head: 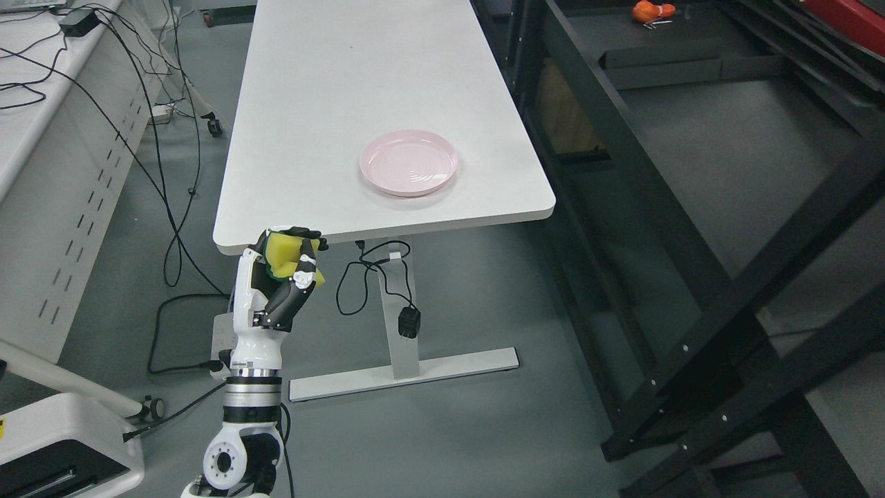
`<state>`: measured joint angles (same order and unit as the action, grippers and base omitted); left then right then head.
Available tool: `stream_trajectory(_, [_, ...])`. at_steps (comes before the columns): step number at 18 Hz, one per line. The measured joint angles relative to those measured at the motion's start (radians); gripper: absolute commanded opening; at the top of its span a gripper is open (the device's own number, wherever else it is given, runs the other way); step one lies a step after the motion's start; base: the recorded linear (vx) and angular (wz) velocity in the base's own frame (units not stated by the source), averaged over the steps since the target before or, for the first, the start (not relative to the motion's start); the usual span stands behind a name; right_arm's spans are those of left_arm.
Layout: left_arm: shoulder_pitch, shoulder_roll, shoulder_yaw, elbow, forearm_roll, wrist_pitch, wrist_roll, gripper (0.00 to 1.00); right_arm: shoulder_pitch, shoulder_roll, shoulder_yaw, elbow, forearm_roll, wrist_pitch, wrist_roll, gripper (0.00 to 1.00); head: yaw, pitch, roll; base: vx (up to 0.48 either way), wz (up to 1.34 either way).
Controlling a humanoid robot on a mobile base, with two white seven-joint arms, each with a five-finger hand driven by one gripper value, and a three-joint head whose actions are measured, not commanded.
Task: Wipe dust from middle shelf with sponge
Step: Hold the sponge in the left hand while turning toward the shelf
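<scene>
Black fingers (304, 266) of left hand (283, 277) curl tight round yellow sponge (285, 252), held in air by near edge of white bench (332, 83).

Risk: soft sponge slips out on way to shelf; arm bumps bench edge.

Black shelf (726, 207) stands well apart, right. Cut off; hard to tell which level is middle. Dust too small to see. Right hand not seen.
</scene>
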<state>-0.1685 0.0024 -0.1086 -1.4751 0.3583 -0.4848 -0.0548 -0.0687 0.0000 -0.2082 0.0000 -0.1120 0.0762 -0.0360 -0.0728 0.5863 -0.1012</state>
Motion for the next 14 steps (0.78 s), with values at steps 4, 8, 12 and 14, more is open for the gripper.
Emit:
stream_trajectory(4, [0.025,-0.001,0.004,-0.014,0.002,-0.001,-0.005,0.0,0.0,0.0,0.0,0.0,0.0,0.0,0.0,1.0,0.0,0.0,0.0,-0.313,-0.4])
stream_trajectory(8, [0.041,-0.001,0.005,-0.022,0.003,-0.002,-0.008,0.0,0.0,0.0,0.0,0.0,0.0,0.0,0.0,1.0,0.0,0.0,0.0,-0.245,-0.52])
stream_trajectory(12, [0.052,-0.002,0.007,-0.028,0.003,-0.002,-0.008,0.0,0.0,0.0,0.0,0.0,0.0,0.0,0.0,1.0,0.0,0.0,0.0,-0.153,-0.58])
stream_trajectory(14, [0.056,-0.002,0.008,-0.03,0.003,-0.005,-0.008,0.0,-0.001,0.0,0.0,0.0,0.0,0.0,0.0,1.0,0.0,0.0,0.0,-0.074,-0.48])
